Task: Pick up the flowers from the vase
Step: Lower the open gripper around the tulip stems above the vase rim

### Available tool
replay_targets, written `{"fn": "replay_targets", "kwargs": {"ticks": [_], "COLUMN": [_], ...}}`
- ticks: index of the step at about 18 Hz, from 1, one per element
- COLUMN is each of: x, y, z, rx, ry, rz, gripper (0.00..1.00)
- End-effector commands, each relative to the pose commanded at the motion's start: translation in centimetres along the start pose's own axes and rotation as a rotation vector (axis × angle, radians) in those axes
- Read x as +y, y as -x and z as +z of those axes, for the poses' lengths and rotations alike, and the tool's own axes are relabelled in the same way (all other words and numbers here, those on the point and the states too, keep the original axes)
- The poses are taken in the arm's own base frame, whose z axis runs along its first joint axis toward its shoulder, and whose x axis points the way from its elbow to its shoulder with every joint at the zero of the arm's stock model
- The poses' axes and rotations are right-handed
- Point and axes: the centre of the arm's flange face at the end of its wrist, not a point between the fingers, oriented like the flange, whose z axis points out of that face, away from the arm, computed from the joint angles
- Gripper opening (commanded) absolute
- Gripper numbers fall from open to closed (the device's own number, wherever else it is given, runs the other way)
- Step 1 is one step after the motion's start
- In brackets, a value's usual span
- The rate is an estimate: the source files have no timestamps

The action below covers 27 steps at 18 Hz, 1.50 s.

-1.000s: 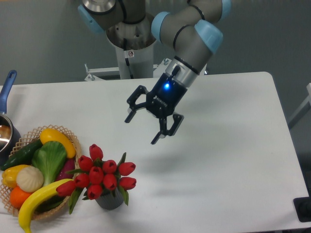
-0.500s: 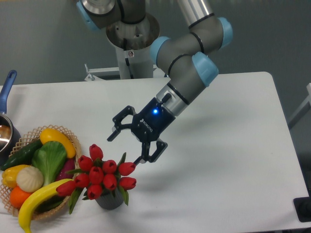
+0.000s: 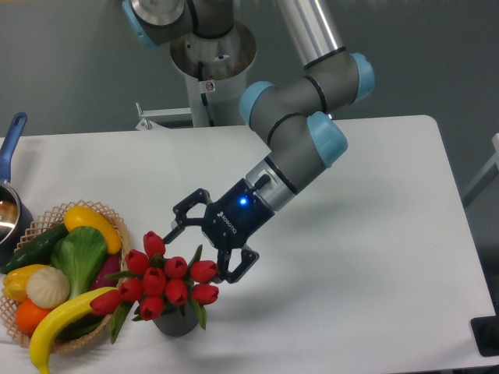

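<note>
The gripper (image 3: 201, 248), jaws wide, flanks the flowers (image 3: 165, 279) in the vase (image 3: 176, 321); woven basket (image 3: 117, 226) at nine o'clock.

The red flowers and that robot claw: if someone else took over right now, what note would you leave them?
Gripper: open, empty, beside the upper right of the flowers.
Flowers: standing in the vase near the table's front edge, next to the fruit basket.
Done: the approach only; nothing is grasped.
Left: close on the flowers, lift them out of the vase.
</note>
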Motion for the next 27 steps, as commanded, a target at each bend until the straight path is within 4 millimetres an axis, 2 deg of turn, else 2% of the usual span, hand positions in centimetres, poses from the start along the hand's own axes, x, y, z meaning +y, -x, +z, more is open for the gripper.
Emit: {"fn": "replay_targets", "kwargs": {"ticks": [5,10,11,15,17,19,25,27], "x": [0.2,0.1,0.1,0.2,0.2,0.1,-0.7,-1.9], "y": [0.4,-0.2,-0.2,-0.2,-0.2,-0.2,-0.4,-0.7], "z": [1.8,2.9,3.0,3.1,3.1,3.0,2.3,1.5], "rx": [0.025,0.044,0.045,0.045,0.045,0.042,0.033,0.022], "ry": [0.004,0.007,0.008,0.01,0.012,0.015,0.008,0.0], "rz": [0.001,0.003,0.004,0.001,-0.001,0.002,0.002,-0.007], "gripper": [1.0,1.0,0.96,0.46,0.32,0.28,0.28,0.28]}}
